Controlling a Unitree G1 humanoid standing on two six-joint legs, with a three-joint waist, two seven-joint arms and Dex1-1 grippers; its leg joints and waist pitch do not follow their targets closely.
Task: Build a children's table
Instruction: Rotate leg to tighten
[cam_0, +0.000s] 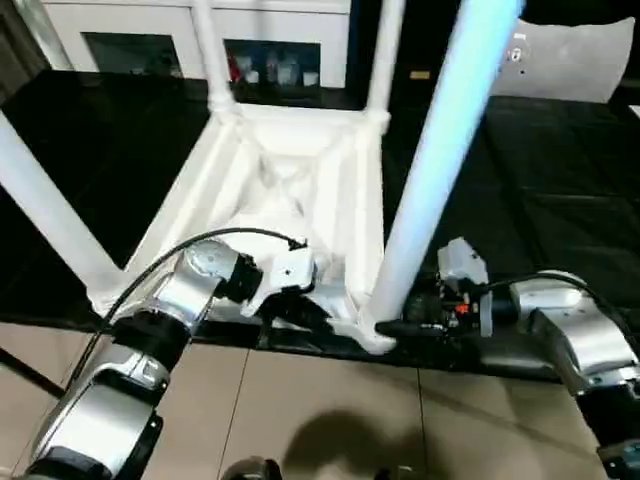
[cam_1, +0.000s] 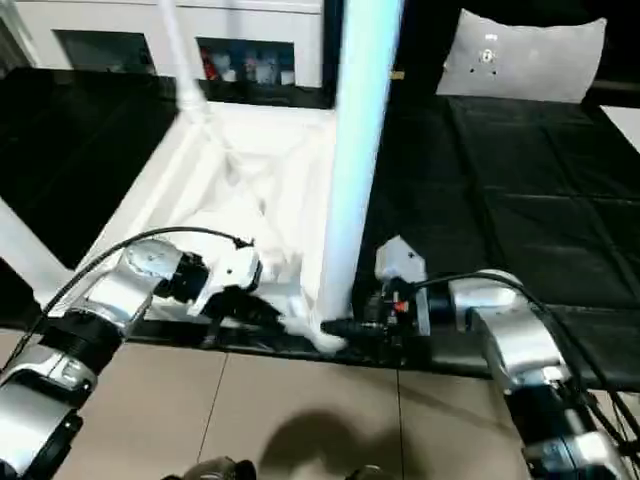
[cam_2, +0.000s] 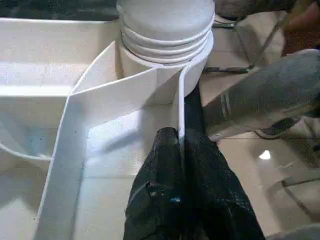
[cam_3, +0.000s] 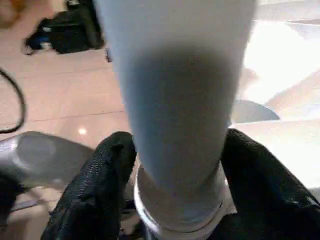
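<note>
Edge of the black padded work surface (cam_0: 560, 130) runs just under both grippers, with tan tiled floor (cam_0: 300, 400) on the robot's side of it. The white plastic square table top (cam_0: 290, 190) lies upside down on the pad, ribbed underside up, its near wall almost at that edge. Open black pad stretches beyond the right gripper and off to the right; to the left of the left gripper more pad lies free past a leaning leg (cam_0: 50, 220).

The right gripper (cam_0: 385, 328) reaches in level from the right, its black fingers (cam_3: 95, 195) set on either side of the base of the near right leg (cam_0: 440, 160), a long tapered white tube standing in its round corner socket (cam_0: 372, 335). The fingers stand apart to the leg's width and press its flared end. The right wrist view shows this close: the tube rising between both pads, ridged collar below.

The left gripper (cam_0: 300, 310) sits at the top's near wall, left of that socket. Its wrist view shows what the head views cannot: the two black fingers (cam_2: 160, 200) pinched shut on a thin upright rib (cam_2: 125, 95) of the underside, with the ridged socket just beyond the fingertips.

Two further legs (cam_0: 212, 50) stand in the far corners, well away from both grippers.
</note>
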